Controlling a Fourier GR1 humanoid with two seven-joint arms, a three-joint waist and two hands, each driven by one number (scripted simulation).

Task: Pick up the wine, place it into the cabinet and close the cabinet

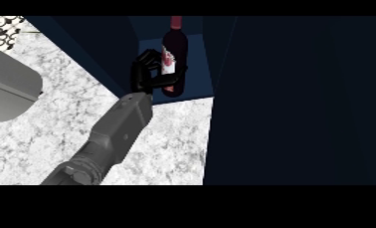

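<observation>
head view: dark red glass wine bottle point(173, 55) standing upright inside the open dark blue cabinet point(198, 92), base on the shelf floor. one black hand point(150, 72) on a grey forearm point(117, 130) curled round the bottle's lower body, gripping at the label; which arm, hard to tell, other hand out of sight. probably heavy, rigid, smooth and breakable, so best held round the wide body, not the neck. white label point(168, 59) with a red mark, nothing readable. dark cabinet door point(294, 102) open at right, speckled white stone counter point(176, 142) below
</observation>
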